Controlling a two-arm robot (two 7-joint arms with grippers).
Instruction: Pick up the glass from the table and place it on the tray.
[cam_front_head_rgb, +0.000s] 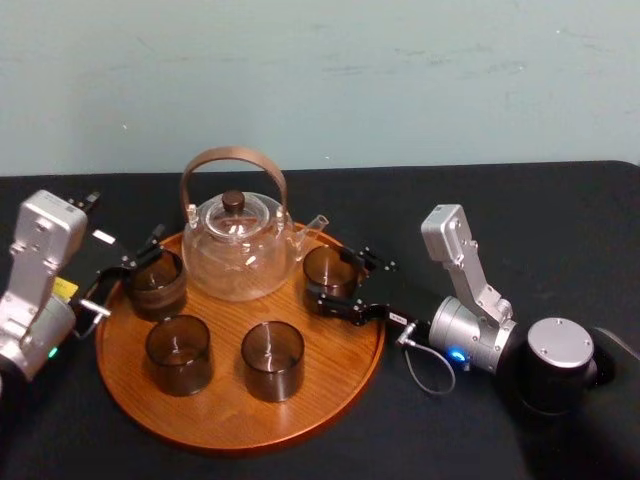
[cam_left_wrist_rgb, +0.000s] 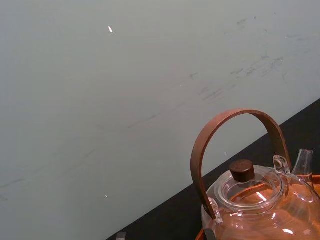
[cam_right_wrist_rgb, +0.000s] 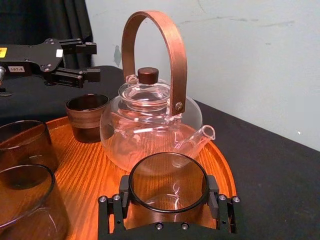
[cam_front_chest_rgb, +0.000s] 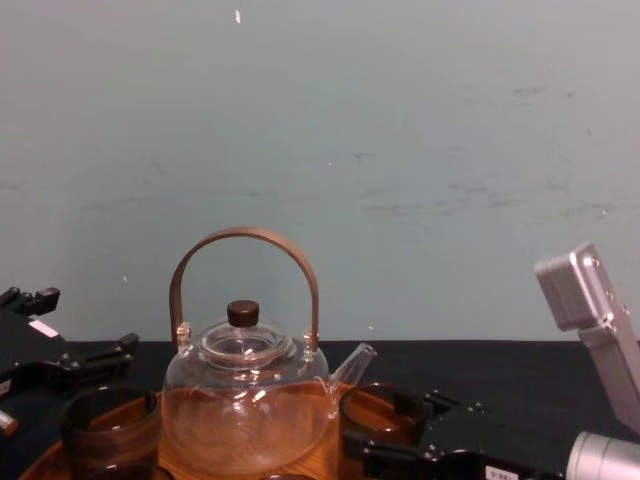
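A smoky brown glass (cam_front_head_rgb: 328, 270) stands on the back right of the round wooden tray (cam_front_head_rgb: 230, 425), beside the spout of the glass teapot (cam_front_head_rgb: 238, 245). My right gripper (cam_right_wrist_rgb: 168, 189) reaches in from the right, and its black fingers (cam_right_wrist_rgb: 124, 187) press against both sides of that glass (cam_right_wrist_rgb: 167, 182). My left gripper (cam_front_head_rgb: 130, 258) hangs open at the tray's left edge, just behind another glass (cam_front_head_rgb: 157, 282), with nothing between its fingers. The right wrist view shows this left gripper (cam_right_wrist_rgb: 87, 61) above and beyond that glass.
Two more brown glasses (cam_front_head_rgb: 178, 352) (cam_front_head_rgb: 272, 358) stand on the front half of the tray. The teapot's tall wooden handle (cam_front_chest_rgb: 243, 245) rises in the middle. Black tablecloth surrounds the tray, and a grey cable (cam_front_head_rgb: 430, 365) loops by my right wrist.
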